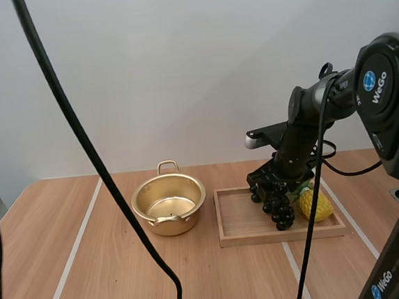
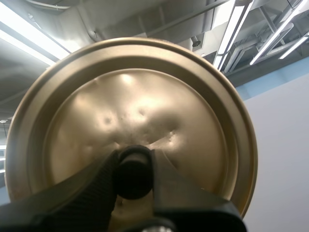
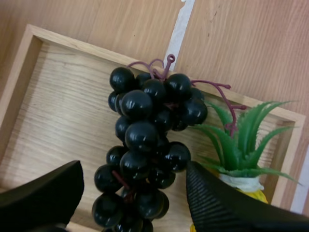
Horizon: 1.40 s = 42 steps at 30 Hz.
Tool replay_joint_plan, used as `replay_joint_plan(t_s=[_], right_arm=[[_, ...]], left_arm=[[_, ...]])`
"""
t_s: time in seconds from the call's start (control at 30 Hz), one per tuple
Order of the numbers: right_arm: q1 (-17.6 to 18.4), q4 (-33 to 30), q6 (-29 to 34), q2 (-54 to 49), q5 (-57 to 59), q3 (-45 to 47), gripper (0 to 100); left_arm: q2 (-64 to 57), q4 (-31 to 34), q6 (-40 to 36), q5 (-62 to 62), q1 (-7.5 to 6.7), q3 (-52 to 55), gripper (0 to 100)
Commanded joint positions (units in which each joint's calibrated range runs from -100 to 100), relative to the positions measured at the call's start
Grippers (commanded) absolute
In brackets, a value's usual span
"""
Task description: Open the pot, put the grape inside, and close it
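Pot is uncovered on the table. Lid is clamped by its knob in the left gripper. Grape pick is in hand: right gripper is spread open around the grapes in the tray. Next, the bunch needs to be pinched and carried to the pot.

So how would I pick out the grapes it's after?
Find the wooden tray right of the golden pot. The grape bunch lies in it, below the right gripper: glossy black balls on a reddish stem, unlike the yellow, green-leaved toy pineapple beside it.
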Motion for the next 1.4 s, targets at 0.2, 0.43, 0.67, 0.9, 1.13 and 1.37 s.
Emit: replay_joint_plan(t_s=[0.2, 0.43, 0.67, 0.9, 1.13, 1.37], right_arm=[[-0.3, 0.2, -1.5, 4.1, -7.7, 0.2, 100], [-0.3, 1.4, -2.6, 7.2, -10.9, 0.0, 100], [-0.3, 1.5, -2.6, 9.1, -11.9, 0.0, 100], [-0.3, 1.5, -2.5, 9.1, -11.4, 0.0, 75], [-0.3, 1.5, -2.6, 9.1, -9.0, -0.1, 0], [-0.3, 1.2, -2.6, 1.8, -4.6, -1.0, 0]], left_arm=[[-0.1, -0.1, -0.5, -0.2, 0.17, -0.2, 0], [0.0, -0.1, -0.5, 0.8, 0.17, -0.2, 0], [0.0, -0.1, -0.3, 0.7, 0.17, -0.2, 0], [0.0, -0.1, -0.3, 0.7, 0.17, -0.2, 0], [0.0, 0.2, -0.3, 0.7, 0.17, -0.2, 0], [0.0, 0.4, -0.2, 0.7, 0.17, -0.2, 0]])
